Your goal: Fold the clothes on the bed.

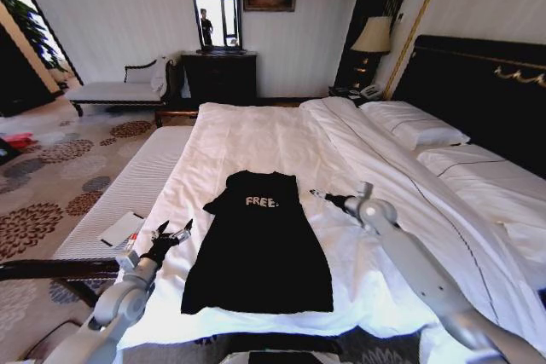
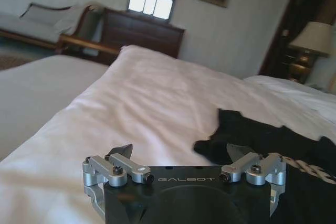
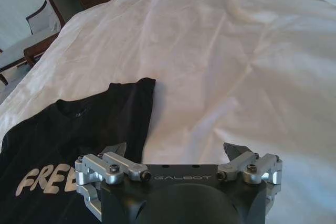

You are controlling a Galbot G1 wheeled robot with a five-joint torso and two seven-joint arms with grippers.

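Observation:
The clothes are one black T-shirt with white "FREE" lettering. It lies flat, print up, on the white duvet of the bed, its collar toward the far end. My left gripper hovers open just off the shirt's left edge, near its sleeve. My right gripper hovers open just beyond the shirt's right shoulder. In the left wrist view the left gripper is empty, with the shirt ahead and to one side. In the right wrist view the right gripper is also empty, over the shirt's edge.
A grey padded bench runs along the bed's left side, with a white flat item on it. Pillows and the dark headboard are on the right. A chaise, a dresser and a lamp stand by the far wall.

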